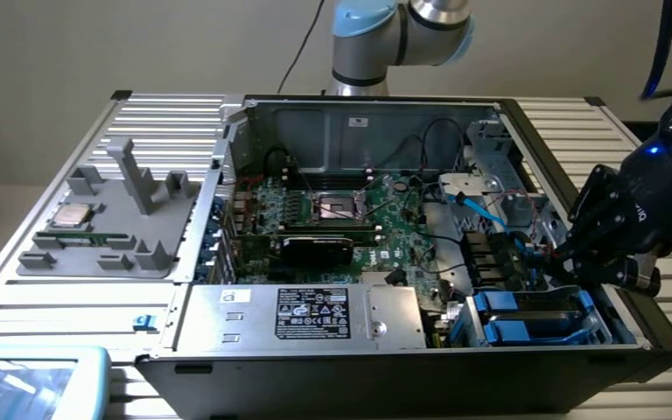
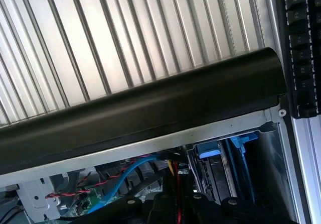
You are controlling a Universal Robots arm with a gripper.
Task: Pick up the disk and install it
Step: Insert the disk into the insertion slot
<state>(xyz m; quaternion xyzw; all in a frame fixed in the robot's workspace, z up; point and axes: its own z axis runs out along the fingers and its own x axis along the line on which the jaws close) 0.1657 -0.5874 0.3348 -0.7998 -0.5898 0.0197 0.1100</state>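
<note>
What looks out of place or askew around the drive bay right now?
Nothing stands out. The gripper sits low inside the open computer case at the drive bay, and the blue carriers there lie square to the case walls. No loose parts or damage that I can see.

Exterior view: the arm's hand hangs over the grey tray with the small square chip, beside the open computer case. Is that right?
Not quite. In the exterior view the hand hangs over the blue drive bays inside the open computer case, at that view's right. The grey tray with the small square chip lies beside the case at that view's left, well apart from the hand.
</note>
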